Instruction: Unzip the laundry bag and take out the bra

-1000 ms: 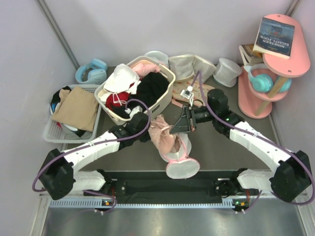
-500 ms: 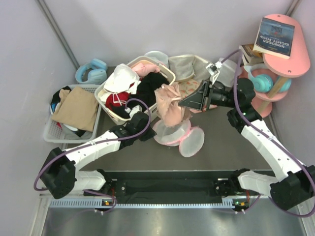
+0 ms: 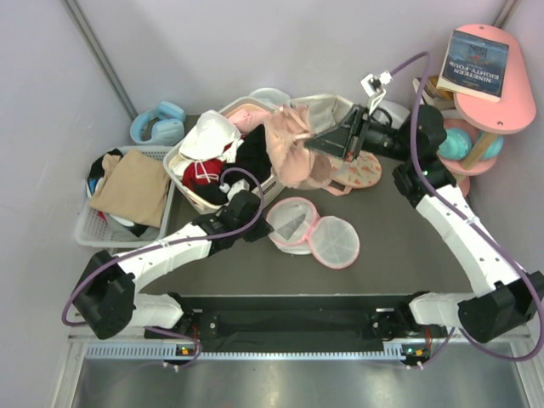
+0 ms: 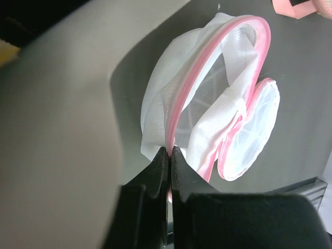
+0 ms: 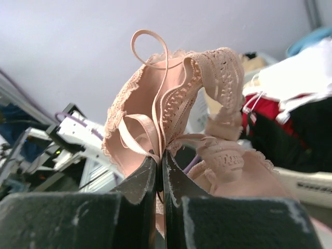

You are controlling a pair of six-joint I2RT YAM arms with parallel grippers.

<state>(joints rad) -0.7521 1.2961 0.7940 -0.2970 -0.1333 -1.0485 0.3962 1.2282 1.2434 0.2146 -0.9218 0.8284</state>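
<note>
From above, we see the small round white mesh laundry bag (image 3: 295,226) with a pink rim. It lies open in the middle of the dark flat table (image 3: 408,255), with its two round halves side by side. The soft pale pink lace bra (image 3: 291,153) is out of the bag. It hangs in the air at the far side, just by the right end of the cream plastic laundry basket (image 3: 177,166) full of clothes. The right gripper (image 3: 313,142) is pinched on the bra. The left gripper (image 3: 265,228) touches the left edge of the bag. Blue headphones (image 3: 157,123) lie far left. A round pink shelf (image 3: 493,98) with a book (image 3: 474,61) stands far right. The walls are pale purple.

In the left wrist view, the two black fingers are pressed together on the pink zip rim of the laundry bag. We can look through the thin mesh.

In the right wrist view, the fingers are squeezed tight on the bra. Its lace and thin straps bunch up above them.
</note>
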